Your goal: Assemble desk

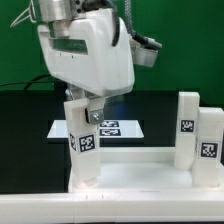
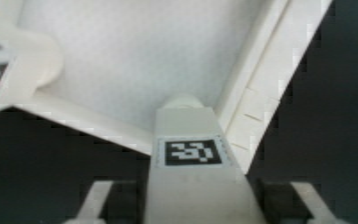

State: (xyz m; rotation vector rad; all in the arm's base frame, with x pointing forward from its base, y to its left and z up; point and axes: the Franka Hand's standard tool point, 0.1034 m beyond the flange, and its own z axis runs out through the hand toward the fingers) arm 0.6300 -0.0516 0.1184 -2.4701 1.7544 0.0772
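The white desk top (image 1: 140,158) lies low in the exterior view, rim upward. Two white tagged legs (image 1: 187,125) (image 1: 208,145) stand upright at its end on the exterior view's right. A third tagged leg (image 1: 84,145) stands upright at the other end, with my gripper (image 1: 88,112) shut on its upper part. In the wrist view this leg (image 2: 194,150) runs between my fingers (image 2: 108,200), with the gripper (image 2: 197,196) closed around it. Its far end meets a corner of the desk top (image 2: 140,60). Another leg (image 2: 7,70) shows at the frame's edge.
The marker board (image 1: 120,128) lies flat on the black table behind the desk top. A green backdrop rises at the back. The big white arm body (image 1: 85,50) hangs over the held leg.
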